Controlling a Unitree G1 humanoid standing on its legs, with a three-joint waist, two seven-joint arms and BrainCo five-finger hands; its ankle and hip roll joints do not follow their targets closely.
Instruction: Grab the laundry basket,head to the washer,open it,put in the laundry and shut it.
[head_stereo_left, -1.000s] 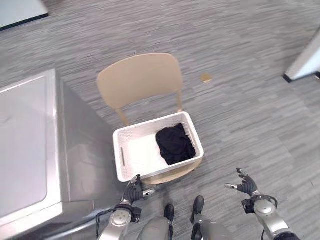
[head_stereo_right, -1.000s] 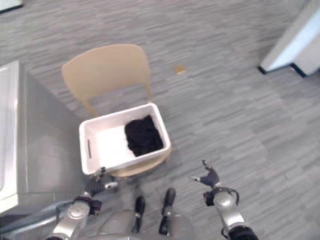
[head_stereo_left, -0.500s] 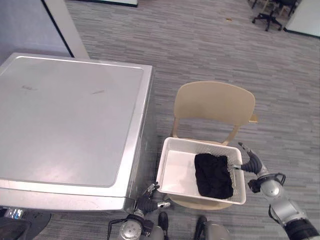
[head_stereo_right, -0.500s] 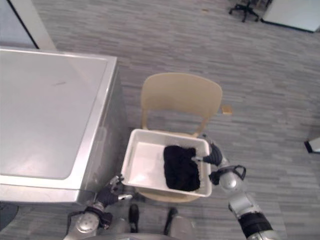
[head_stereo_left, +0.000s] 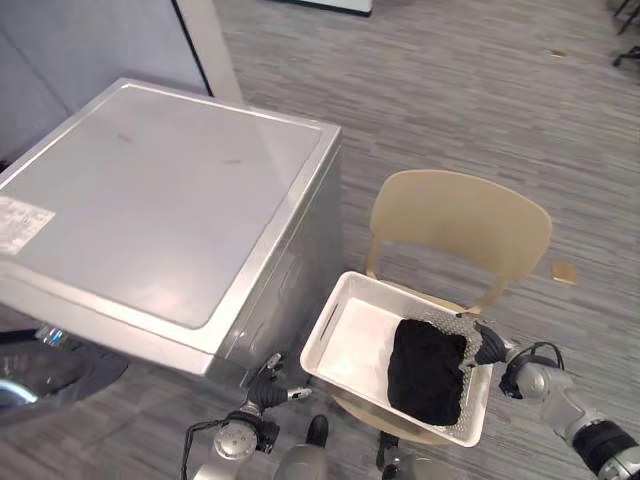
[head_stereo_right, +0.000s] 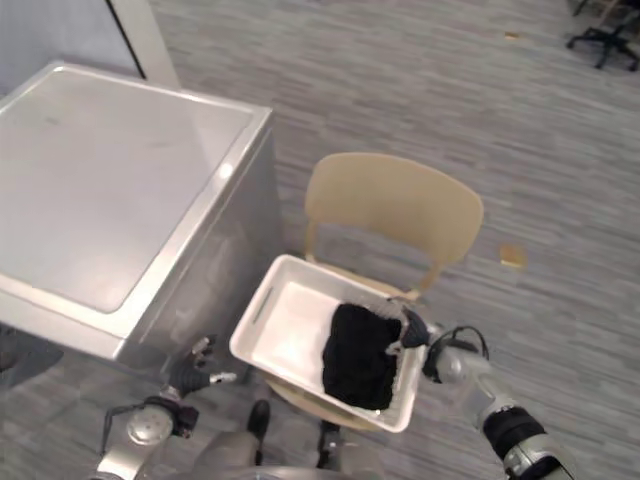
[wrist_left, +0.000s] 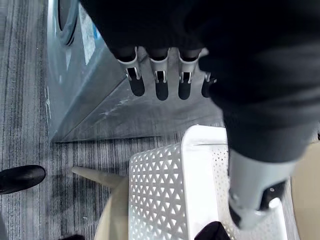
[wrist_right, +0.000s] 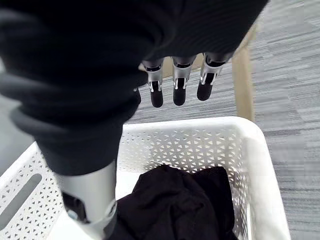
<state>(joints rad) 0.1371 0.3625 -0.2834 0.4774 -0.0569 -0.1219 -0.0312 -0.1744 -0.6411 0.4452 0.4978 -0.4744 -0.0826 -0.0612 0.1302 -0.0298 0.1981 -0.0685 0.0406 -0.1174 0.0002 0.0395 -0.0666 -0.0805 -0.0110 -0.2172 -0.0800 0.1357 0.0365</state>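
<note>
White plastic laundry basket (head_stereo_left: 345, 340), rectangular, walls perforated with small triangular holes, a slot handle cut in its short side, smooth solid rim. It sits on the seat of a tan chair (head_stereo_left: 462, 219) with a rounded curved backrest. Inside the basket: 1 crumpled black garment (head_stereo_left: 426, 368), soft and matte, bunched toward the basket's right end; the left part of the basket floor is bare white. Just left of the chair stands the washer (head_stereo_left: 160, 205), a boxy grey metal unit with a flat, smooth, slightly glossy top and rounded corners. Floor (head_stereo_left: 470, 90) is grey carpet with a streaky striped weave.

Right hand (head_stereo_left: 488, 345) is at the basket's right rim, fingers (wrist_right: 175, 87) straight and relaxed in its wrist view, gripping nothing. Left hand (head_stereo_left: 267, 383) hangs low between the washer's front corner and the basket's left end, fingers (wrist_left: 159, 85) extended, holding nothing.

Versus 0.5 s ago: the camera has swung, so washer and chair sit differently in the picture; the basket is still on the chair, the right hand stays by the right rim, and the left hand remains low by the washer corner.
</note>
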